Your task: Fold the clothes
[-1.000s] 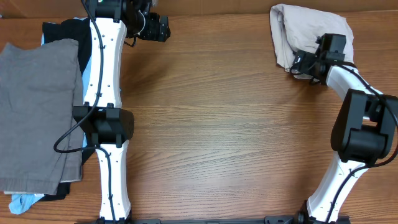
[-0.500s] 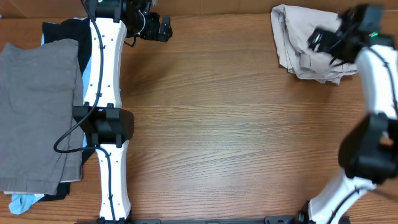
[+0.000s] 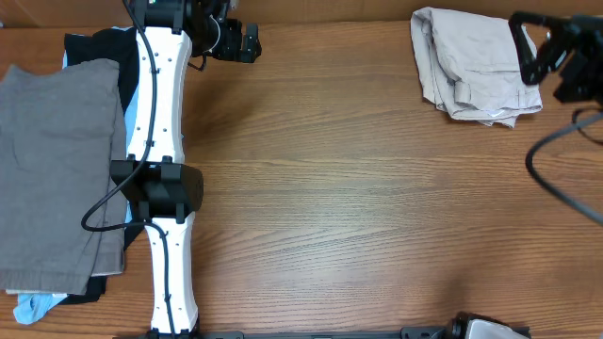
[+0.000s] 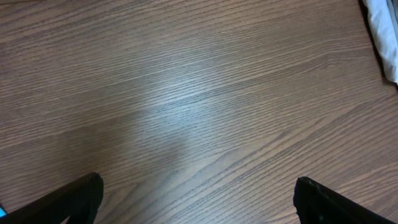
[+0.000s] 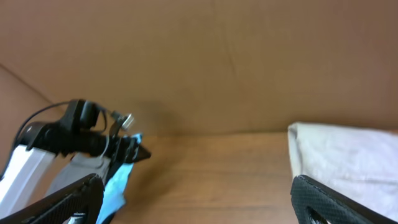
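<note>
Soft, light and floppy, the shorts (image 3: 476, 66) look best pinched at a firmer seamed edge, while the left gripper (image 4: 199, 199) and right gripper (image 5: 199, 202) both gape wide, empty.

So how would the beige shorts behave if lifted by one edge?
Likely floppy: the shorts lie in soft folds with rumpled edges, so lifted they would probably drape and unfold. Probably light, being thin cloth. Pushed on the wood-grain table, they may bunch rather than slide whole.

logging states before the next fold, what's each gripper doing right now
left gripper: open, holding nothing
right gripper: open, holding nothing
</note>
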Tool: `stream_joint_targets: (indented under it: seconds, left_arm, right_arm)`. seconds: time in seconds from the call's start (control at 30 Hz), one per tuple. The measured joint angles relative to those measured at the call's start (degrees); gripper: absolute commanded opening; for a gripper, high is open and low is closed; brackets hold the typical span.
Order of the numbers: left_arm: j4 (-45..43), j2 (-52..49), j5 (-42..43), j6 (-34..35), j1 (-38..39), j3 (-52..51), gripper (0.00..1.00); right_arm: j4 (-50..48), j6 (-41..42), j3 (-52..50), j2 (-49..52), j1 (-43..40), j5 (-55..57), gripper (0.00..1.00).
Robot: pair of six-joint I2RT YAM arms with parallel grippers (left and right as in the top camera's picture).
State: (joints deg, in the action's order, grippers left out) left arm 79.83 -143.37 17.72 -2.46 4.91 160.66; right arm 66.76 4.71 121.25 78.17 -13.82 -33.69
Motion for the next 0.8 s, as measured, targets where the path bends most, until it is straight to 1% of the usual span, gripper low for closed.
stream_joint_targets:
  seconds: [0.1,0.23,0.3,0.37,0.47,0.53,0.6,0.67,0.7,0.73,0.77,0.8]
  left_arm:
    - [0.0,0.0,0.0,0.0,0.0,0.0,1.00]
    - [0.0,0.0,0.0,0.0,0.0,0.0,1.00]
    - [0.0,0.0,0.0,0.0,0.0,0.0,1.00]
    - [0.0,0.0,0.0,0.0,0.0,0.0,1.00]
    - [-0.1,0.0,0.0,0.0,0.0,0.0,1.00]
    - [-0.1,0.0,0.0,0.0,0.0,0.0,1.00]
    - [-0.1,0.0,0.0,0.0,0.0,0.0,1.00]
    - [-0.1,0.0,0.0,0.0,0.0,0.0,1.00]
    - [-0.1,0.0,0.0,0.0,0.0,0.0,1.00]
    - [-0.1,0.0,0.0,0.0,0.0,0.0,1.00]
    - [-0.1,0.0,0.0,0.0,0.0,0.0,1.00]
    - [0.0,0.0,0.0,0.0,0.0,0.0,1.00]
  right_arm:
    - [4.5,-0.3,0.0,-1.2,0.0,0.2,1.00]
    - [13.5,-1.6,-0.3,-2.4,0.0,5.2,1.00]
    - [14.5,-2.0,-1.6,-3.6,0.1,8.2,1.00]
    - [12.5,-2.2,-4.4,-5.5,0.9,11.2,1.00]
    - [3.3,-2.6,-13.1,-10.5,4.6,15.7,1.00]
    - [-4.4,-2.8,-21.2,-15.0,7.6,17.7,1.00]
    - [-13.2,-3.1,-31.3,-20.5,9.7,19.1,1.00]
    - [-19.7,-3.2,-40.6,-25.7,10.8,19.7,1.00]
    - [-24.7,-3.2,-46.4,-28.8,11.1,20.2,1.00]
    - [-30.5,-3.0,-54.7,-33.2,11.4,20.6,1.00]
    - [-31.0,-2.9,-57.2,-34.5,11.5,20.7,1.00]
    - [-35.7,-2.2,-63.5,-37.9,11.5,20.7,1.00]
